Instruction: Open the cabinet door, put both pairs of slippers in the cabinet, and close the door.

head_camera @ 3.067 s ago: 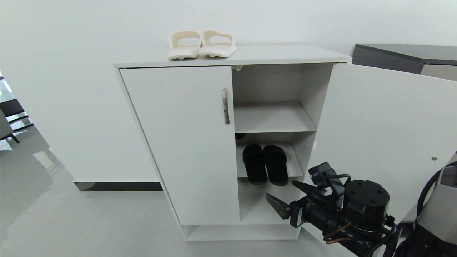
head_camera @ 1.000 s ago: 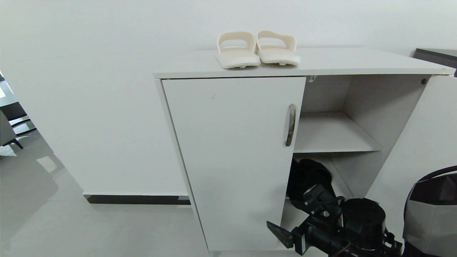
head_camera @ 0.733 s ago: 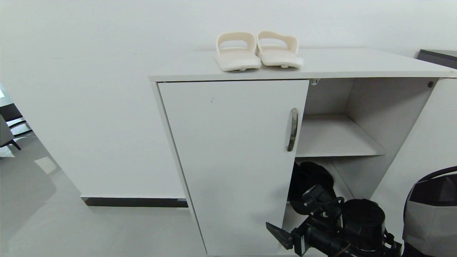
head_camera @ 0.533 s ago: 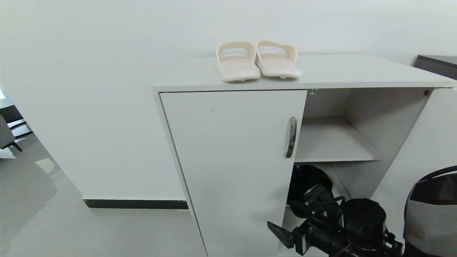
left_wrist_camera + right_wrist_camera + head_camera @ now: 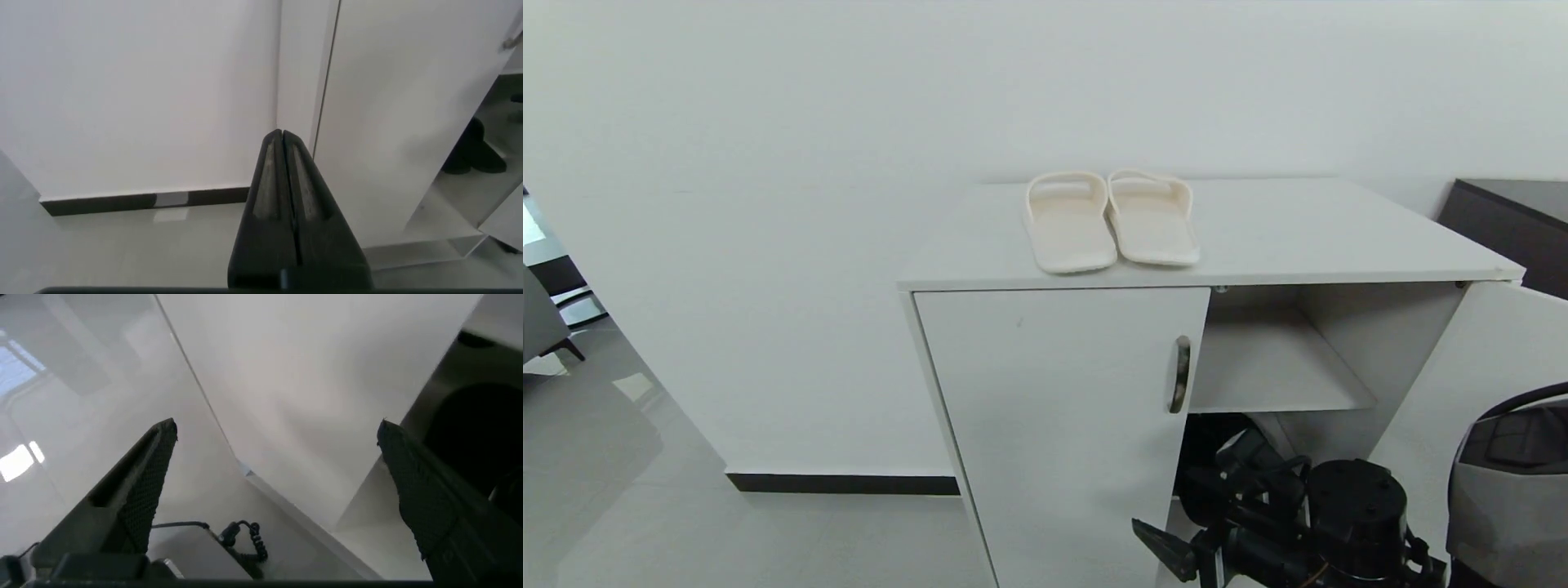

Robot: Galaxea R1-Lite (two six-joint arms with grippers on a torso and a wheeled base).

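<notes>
Cream open-toe slippers (image 5: pixel 1111 219) lie paired on top of the white wooden cabinet (image 5: pixel 1298 237), centre of the head view. Its right door (image 5: pixel 1421 392) stands open at the right edge; the left door (image 5: pixel 1054 408) is closed. Black slippers (image 5: pixel 470 151) sit inside the cabinet, plain in the left wrist view and largely hidden behind the right arm in the head view. Left claw (image 5: pixel 282 204): fingers pressed together, empty. Right claw (image 5: pixel 276 429): spread wide, empty.
</notes>
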